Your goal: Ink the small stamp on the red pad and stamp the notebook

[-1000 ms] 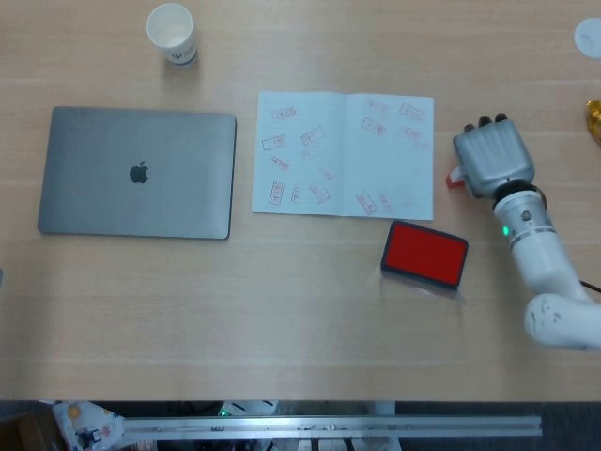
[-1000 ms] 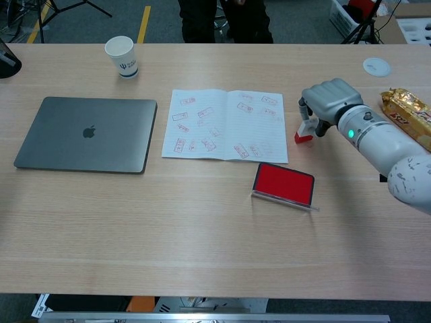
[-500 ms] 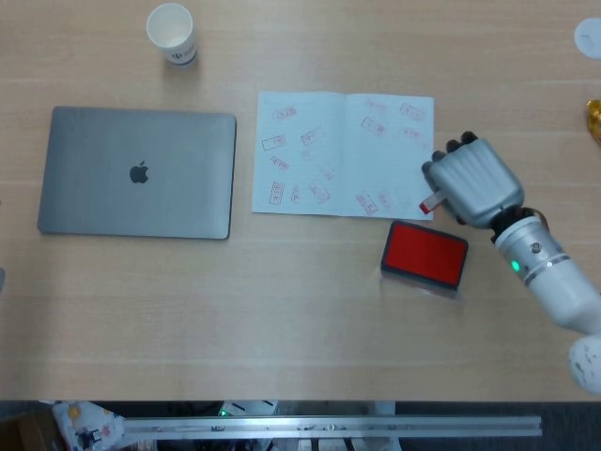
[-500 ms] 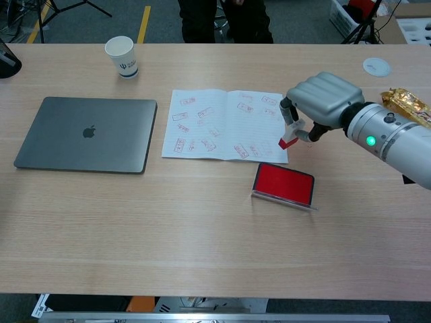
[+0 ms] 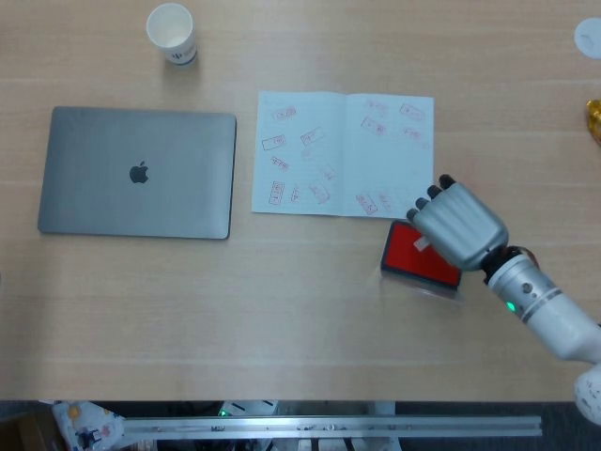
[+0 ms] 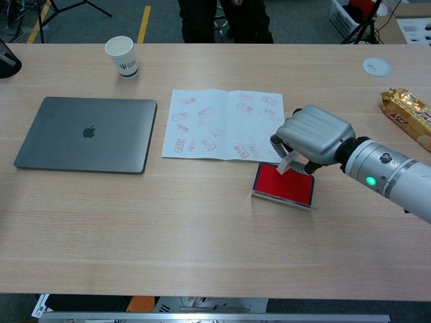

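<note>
Pale wood grain covers the tabletop, which fills both views. The biggest thing on it is a closed grey laptop at the left of the frame, lid up and square to the table edge. Right of it, near the centre top, an open notebook lies flat, both pages dotted with red stamp marks.

The right robot hand, silver-grey on a white forearm, reaches in from the lower right. It sits over the right part of the red ink pad, which lies just below the notebook's lower right corner, touching the page edge. In the chest view the fingers curl down around a small stamp, a pale body showing beneath the palm, and the stamp's lower end is at the red surface of the pad; whether it actually presses on the ink I cannot tell. In the head view only a pale sliver of the stamp shows at the hand's left edge.

A white paper cup with a blue logo stands upright at the upper left, above the laptop. In the chest view a gold snack wrapper lies at the right edge, and a small white disc sits near the upper right corner. The left robot hand shows in neither view.
</note>
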Controlling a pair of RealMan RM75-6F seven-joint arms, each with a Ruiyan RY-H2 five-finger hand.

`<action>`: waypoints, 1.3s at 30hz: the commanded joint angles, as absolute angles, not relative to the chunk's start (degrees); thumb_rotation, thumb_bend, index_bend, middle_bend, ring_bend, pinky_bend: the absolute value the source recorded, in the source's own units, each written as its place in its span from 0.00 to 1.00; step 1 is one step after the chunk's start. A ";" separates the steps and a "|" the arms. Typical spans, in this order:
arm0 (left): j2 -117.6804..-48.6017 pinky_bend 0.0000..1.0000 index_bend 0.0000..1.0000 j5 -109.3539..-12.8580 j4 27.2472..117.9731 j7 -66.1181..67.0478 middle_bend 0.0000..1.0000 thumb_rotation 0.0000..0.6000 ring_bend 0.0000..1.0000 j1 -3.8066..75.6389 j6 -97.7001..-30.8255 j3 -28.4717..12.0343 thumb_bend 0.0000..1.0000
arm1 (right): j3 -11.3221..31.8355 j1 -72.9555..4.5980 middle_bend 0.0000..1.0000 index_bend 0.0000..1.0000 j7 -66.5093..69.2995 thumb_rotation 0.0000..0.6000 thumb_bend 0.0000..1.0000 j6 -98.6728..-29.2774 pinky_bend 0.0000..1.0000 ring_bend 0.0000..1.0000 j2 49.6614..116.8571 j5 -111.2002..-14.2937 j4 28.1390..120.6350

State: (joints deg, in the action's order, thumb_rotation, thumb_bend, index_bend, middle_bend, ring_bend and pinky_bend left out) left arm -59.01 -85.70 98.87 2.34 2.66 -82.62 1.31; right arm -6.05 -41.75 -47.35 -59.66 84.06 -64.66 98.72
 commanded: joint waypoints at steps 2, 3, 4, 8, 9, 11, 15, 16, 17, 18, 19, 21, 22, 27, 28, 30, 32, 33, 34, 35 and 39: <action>-58.89 0.18 0.16 -85.75 98.90 2.20 0.24 1.00 0.24 2.62 -82.68 1.33 0.30 | -6.48 -41.36 0.55 0.79 -47.87 1.00 0.48 -59.25 0.32 0.41 84.78 -65.30 98.04; -58.86 0.18 0.16 -85.73 98.90 2.15 0.24 1.00 0.24 2.62 -82.67 1.33 0.30 | -6.55 -41.27 0.55 0.79 -48.04 1.00 0.48 -59.19 0.32 0.41 84.91 -65.39 97.85; -58.86 0.18 0.16 -85.71 98.87 2.11 0.24 1.00 0.24 2.63 -82.65 1.31 0.30 | -6.59 -41.21 0.55 0.79 -48.18 1.00 0.48 -59.08 0.32 0.41 85.01 -65.39 97.72; -58.87 0.18 0.16 -85.73 98.78 2.12 0.24 1.00 0.24 2.64 -82.52 1.38 0.30 | -6.65 -41.12 0.55 0.80 -49.11 1.00 0.48 -58.55 0.32 0.41 85.21 -65.38 97.39; -58.88 0.18 0.16 -85.77 98.77 2.15 0.24 1.00 0.24 2.64 -82.51 1.41 0.30 | -6.66 -41.14 0.55 0.80 -49.38 1.00 0.48 -58.42 0.32 0.41 85.22 -65.34 97.36; -58.92 0.18 0.16 -85.83 98.76 2.17 0.24 1.00 0.24 2.67 -82.46 1.41 0.30 | -6.66 -41.13 0.55 0.80 -49.93 1.00 0.49 -58.20 0.32 0.41 85.37 -65.27 97.18; -59.00 0.18 0.16 -85.81 98.65 2.16 0.24 1.00 0.24 2.59 -82.47 1.49 0.30 | -6.70 -41.06 0.55 0.80 -50.61 1.00 0.49 -57.65 0.32 0.41 85.93 -65.10 96.30; -59.04 0.18 0.16 -85.77 98.58 2.13 0.24 1.00 0.24 2.58 -82.45 1.49 0.30 | -6.70 -41.02 0.55 0.80 -50.67 1.00 0.49 -57.52 0.32 0.41 86.19 -65.13 95.96; -59.06 0.18 0.16 -85.73 98.53 2.10 0.24 1.00 0.24 2.56 -82.46 1.48 0.30 | -6.70 -40.96 0.55 0.80 -50.66 1.00 0.49 -57.44 0.32 0.41 86.39 -65.21 95.67; -59.06 0.18 0.16 -85.70 98.50 2.07 0.24 1.00 0.24 2.55 -82.45 1.48 0.30 | -6.71 -40.89 0.55 0.80 -50.64 1.00 0.49 -57.37 0.32 0.41 86.58 -65.24 95.40; -59.05 0.18 0.16 -85.67 98.47 2.05 0.24 1.00 0.24 2.53 -82.43 1.49 0.30 | -6.68 -40.81 0.55 0.80 -50.57 1.00 0.49 -57.24 0.32 0.41 86.82 -65.21 95.07; -59.05 0.18 0.16 -85.62 98.44 2.00 0.24 1.00 0.24 2.52 -82.42 1.48 0.30 | -6.62 -40.68 0.55 0.80 -50.47 1.00 0.49 -57.11 0.32 0.41 87.18 -65.19 94.60; -59.05 0.18 0.16 -85.61 98.42 1.98 0.24 1.00 0.24 2.49 -82.45 1.48 0.30 | -6.62 -40.61 0.55 0.81 -50.50 1.00 0.49 -57.06 0.32 0.41 87.39 -65.31 94.28; -59.06 0.18 0.16 -85.63 98.33 1.95 0.24 1.00 0.24 2.42 -82.50 1.52 0.30 | -6.61 -40.30 0.55 0.81 -50.38 1.00 0.49 -56.86 0.32 0.41 87.93 -65.68 93.43; -59.07 0.18 0.16 -85.62 98.30 1.96 0.24 1.00 0.24 2.39 -82.49 1.55 0.30 | -6.64 -40.22 0.55 0.81 -50.41 1.00 0.49 -56.83 0.32 0.41 88.00 -65.82 93.27; -59.10 0.18 0.16 -85.63 98.30 1.99 0.24 1.00 0.24 2.39 -82.48 1.56 0.30 | -6.70 -40.10 0.55 0.81 -50.41 1.00 0.49 -56.73 0.32 0.41 88.09 -65.94 93.14; -59.12 0.18 0.16 -85.67 98.28 1.96 0.24 1.00 0.24 2.36 -82.53 1.57 0.30 | -6.78 -39.94 0.55 0.81 -50.42 1.00 0.49 -56.70 0.32 0.41 88.19 -66.16 93.07; -59.11 0.18 0.16 -85.68 98.26 1.94 0.24 1.00 0.24 2.32 -82.56 1.58 0.30 | -6.82 -39.86 0.55 0.81 -50.45 1.00 0.49 -56.70 0.32 0.41 88.22 -66.25 93.07; -59.10 0.18 0.16 -85.69 98.25 1.91 0.24 1.00 0.24 2.31 -82.57 1.58 0.30 | -6.84 -39.80 0.55 0.81 -50.48 1.00 0.49 -56.70 0.32 0.41 88.24 -66.33 93.06; -59.10 0.18 0.16 -85.69 98.22 1.86 0.24 1.00 0.24 2.29 -82.61 1.58 0.30 | -6.85 -39.73 0.55 0.81 -50.58 1.00 0.49 -56.68 0.32 0.42 88.27 -66.37 93.03; -59.11 0.18 0.16 -85.71 98.12 1.78 0.24 1.00 0.24 2.26 -82.60 1.60 0.30 | -6.81 -39.57 0.55 0.81 -50.86 1.00 0.49 -56.53 0.32 0.42 88.36 -66.36 92.88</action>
